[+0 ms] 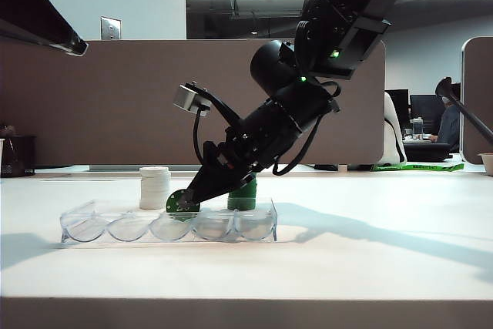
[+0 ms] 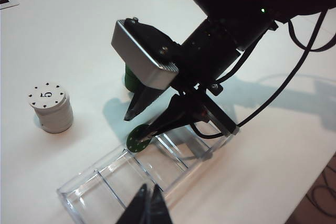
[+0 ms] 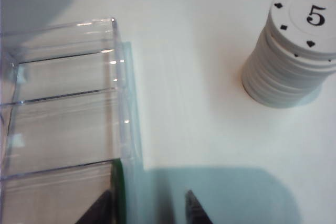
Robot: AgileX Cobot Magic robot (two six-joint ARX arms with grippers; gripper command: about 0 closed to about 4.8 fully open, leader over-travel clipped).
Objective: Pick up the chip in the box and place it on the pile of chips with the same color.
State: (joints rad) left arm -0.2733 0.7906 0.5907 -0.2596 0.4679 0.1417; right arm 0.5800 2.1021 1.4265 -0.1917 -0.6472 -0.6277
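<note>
The green chip [image 1: 179,203] stands on edge at the far wall of the clear box [image 1: 92,225], mostly above its rim. My right gripper [image 1: 187,202] reaches down across the middle and straddles that wall. In the right wrist view the chip [image 3: 120,192] lies flat against one finger, and the other finger stands well apart outside the box [image 3: 63,103]; the right gripper [image 3: 149,208] is open. The dark green pile of chips [image 1: 243,198] stands just behind the box, partly hidden by the arm. My left gripper [image 2: 148,202] hovers shut and empty above the box [image 2: 94,187], looking at the chip [image 2: 138,140].
A white chip stack [image 1: 154,188] marked "5" stands behind the box, left of the green pile. The right arm's body and cables [image 2: 294,61] hang over the box's right half. The table's front edge [image 1: 246,298] lies near the camera.
</note>
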